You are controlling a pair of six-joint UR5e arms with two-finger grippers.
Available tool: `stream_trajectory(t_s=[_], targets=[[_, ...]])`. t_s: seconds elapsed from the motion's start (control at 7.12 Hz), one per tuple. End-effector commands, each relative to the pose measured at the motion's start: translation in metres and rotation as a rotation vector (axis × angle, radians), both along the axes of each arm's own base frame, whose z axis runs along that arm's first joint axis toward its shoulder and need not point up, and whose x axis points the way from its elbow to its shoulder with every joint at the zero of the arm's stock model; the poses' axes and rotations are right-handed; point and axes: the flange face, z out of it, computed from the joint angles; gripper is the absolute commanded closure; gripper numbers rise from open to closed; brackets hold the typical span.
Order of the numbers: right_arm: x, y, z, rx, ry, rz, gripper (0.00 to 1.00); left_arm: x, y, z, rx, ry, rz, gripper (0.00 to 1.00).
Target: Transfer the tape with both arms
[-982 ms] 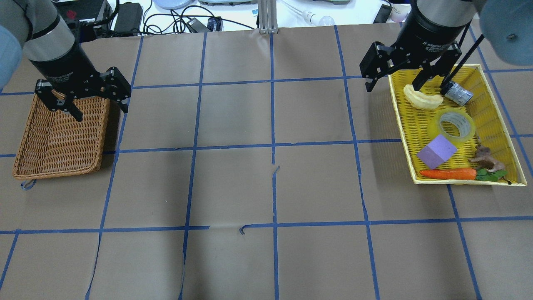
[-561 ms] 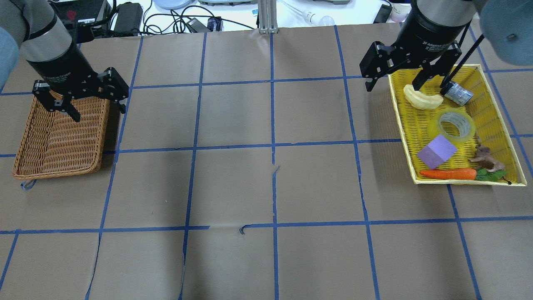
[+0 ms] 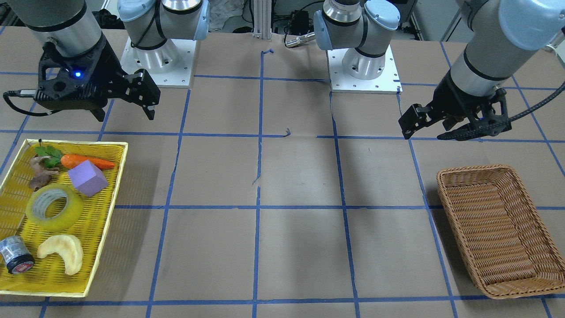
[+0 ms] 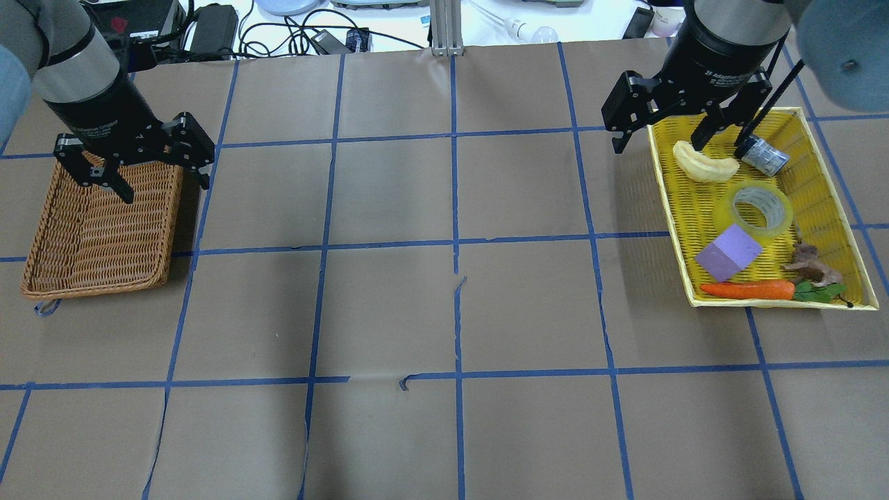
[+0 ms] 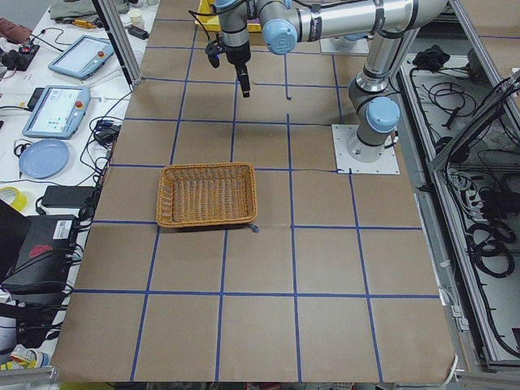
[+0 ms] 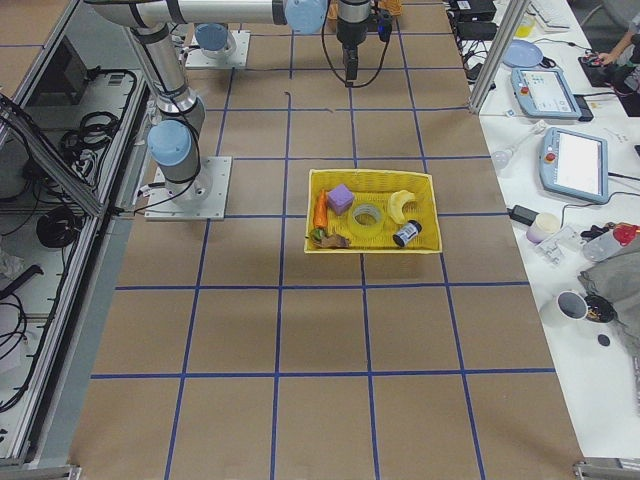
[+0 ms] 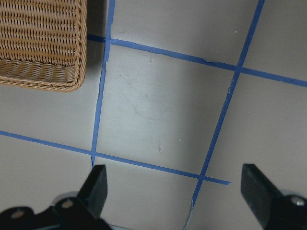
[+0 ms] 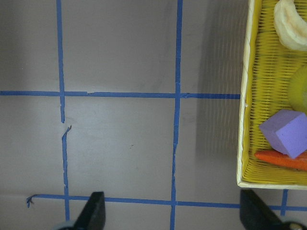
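Right now your tape [image 4: 761,206] lies flat, hole upward, in the yellow tray [image 4: 819,135] on the robot's right side of the table [image 4: 444,312]. It sits between the pale crescent-shaped piece [image 4: 705,164] and the purple block [image 4: 728,253], just beside the block, with the small grey cylinder [image 4: 762,155] near its far side and the carrot [image 4: 746,290] along the tray's near rim. Your right gripper [image 4: 658,142] hangs in the air apart from the tape, its jaws spread wide and nothing between them; its wrist view looks down on bare table with the tray at the frame's right edge. Your left gripper [image 4: 167,189] hangs high on the other side, jaws likewise wide apart and empty, and its wrist view catches only a corner of the wicker basket [image 4: 97,236]. You can see the basket holds nothing.
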Motion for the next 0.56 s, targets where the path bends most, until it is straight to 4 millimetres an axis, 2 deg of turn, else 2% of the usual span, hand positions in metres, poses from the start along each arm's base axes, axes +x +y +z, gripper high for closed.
stream_trajectory(t_s=[0.0,0.14,0.28,0.42], targets=[[-0.003,-0.009,0.009,-0.097,0.034,-0.013,0.00,-0.014,0.010,0.008,0.005,0.008,-0.008,0.00],[-0.003,-0.010,0.007,-0.095,0.034,-0.011,0.00,-0.021,0.004,0.007,-0.003,0.061,-0.009,0.00],[-0.003,-0.012,0.004,-0.089,0.035,0.000,0.00,-0.034,0.002,0.017,-0.042,0.138,-0.028,0.00],[-0.003,-0.013,0.002,-0.084,0.034,0.000,0.00,-0.045,0.010,0.038,-0.070,0.127,-0.066,0.00]])
